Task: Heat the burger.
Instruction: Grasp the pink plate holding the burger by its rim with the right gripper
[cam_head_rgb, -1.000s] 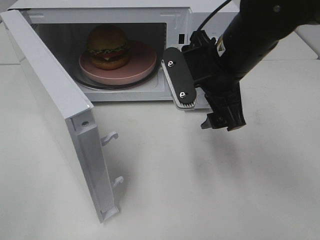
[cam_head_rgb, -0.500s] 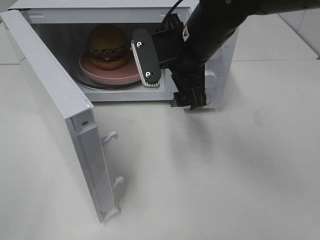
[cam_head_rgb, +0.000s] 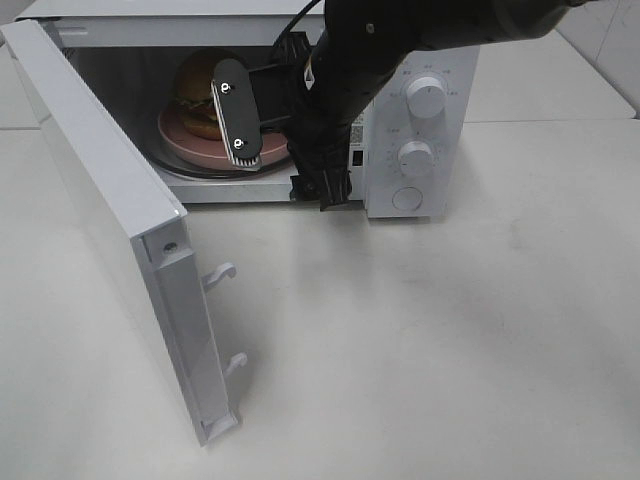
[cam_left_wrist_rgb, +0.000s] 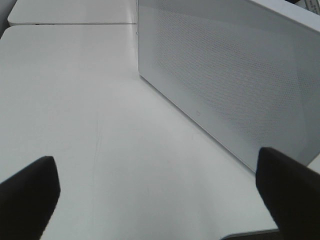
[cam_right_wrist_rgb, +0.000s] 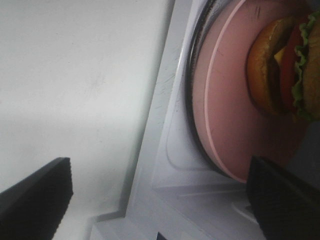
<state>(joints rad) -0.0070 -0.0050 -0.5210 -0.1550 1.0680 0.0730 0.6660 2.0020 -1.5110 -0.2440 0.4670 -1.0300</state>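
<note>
Overhead view. White microwave (cam_head_rgb: 420, 110) on a pale table (cam_head_rgb: 450, 330), door (cam_head_rgb: 110, 220) swung wide toward the camera's left. Inside, the burger (cam_head_rgb: 198, 92) sits on a pink plate (cam_head_rgb: 185, 140), which rests on the glass turntable (cam_head_rgb: 200, 168); only the burger's left part shows, the rest being hidden behind the arm. R arm reaches in from upper right across the oven mouth; right gripper (cam_head_rgb: 285, 150) is at the opening, jaws spread wide w/ nothing between them. One finger (cam_head_rgb: 238, 122) stands in front of the plate and just beside the burger, the other hangs lower at the cavity's front sill. Burger lies behind and to the left of that upper finger, not touching it as far as can be told.

R wrist view. Right gripper (cam_right_wrist_rgb: 160, 200) w/ both dark fingertips far apart at the frame's edges, empty. Between them: the cavity's front sill, turntable rim, pink plate (cam_right_wrist_rgb: 225, 125) and, beyond, the burger (cam_right_wrist_rgb: 287, 65) showing bun, tomato, lettuce. Burger is ahead of the fingertips, well clear of both.

L wrist view. Left gripper (cam_left_wrist_rgb: 160, 195) released, tips wide apart, holding nothing; it faces the perforated outer face of the door (cam_left_wrist_rgb: 225, 75) over bare table (cam_left_wrist_rgb: 75, 100).
</note>
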